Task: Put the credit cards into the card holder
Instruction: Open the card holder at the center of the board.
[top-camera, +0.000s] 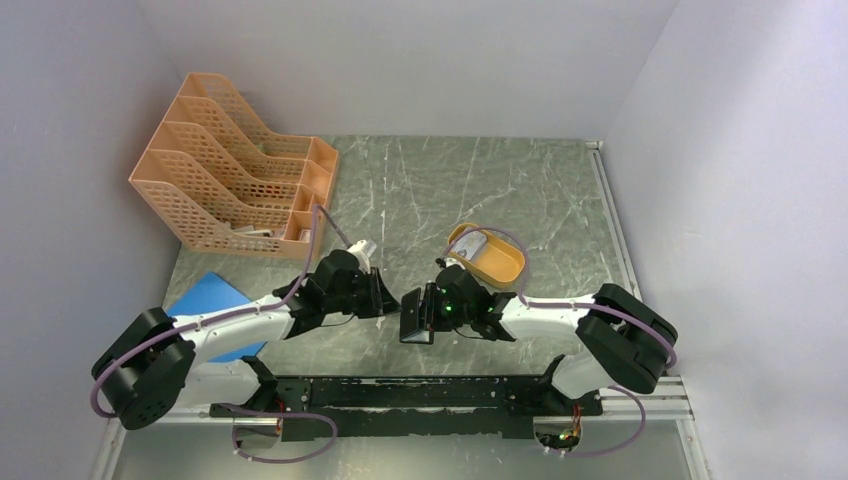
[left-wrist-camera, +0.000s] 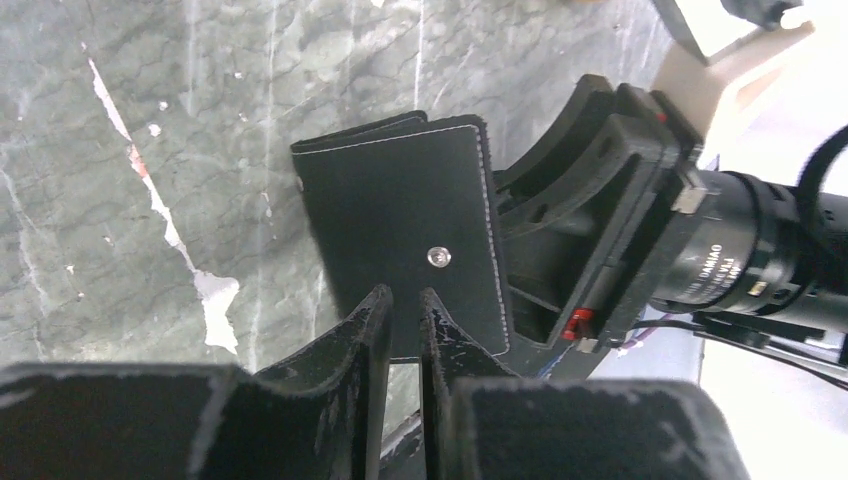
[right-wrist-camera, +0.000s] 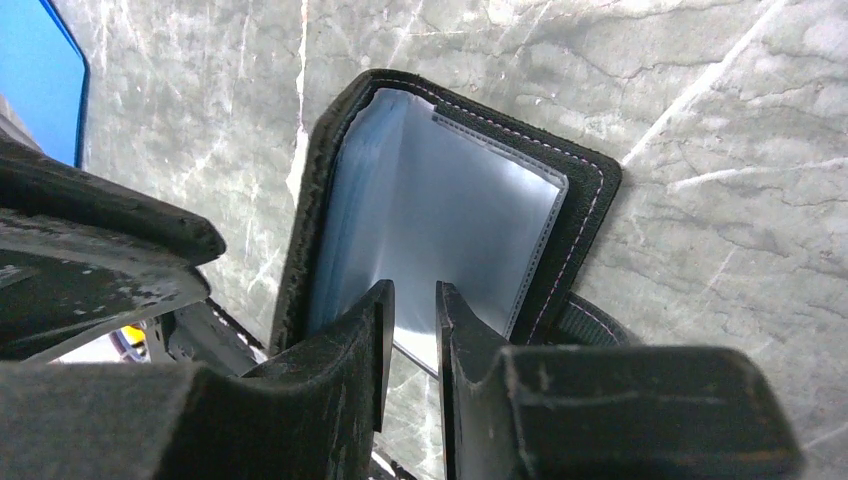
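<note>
On the table, card holder (left-wrist-camera: 400, 200) edge held in right pincer (right-wrist-camera: 412, 300), left pincer (left-wrist-camera: 403, 305) narrow at another edge, grip unclear

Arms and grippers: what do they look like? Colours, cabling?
Left arm and right arm: white links, black joint housings, a lavender cable looped along each. Left gripper and right gripper: black, two flat scuffed fingers; green light near the right wrist.

Card holder (top-camera: 416, 315) centre front; tray (top-camera: 499, 266) behind it
</note>
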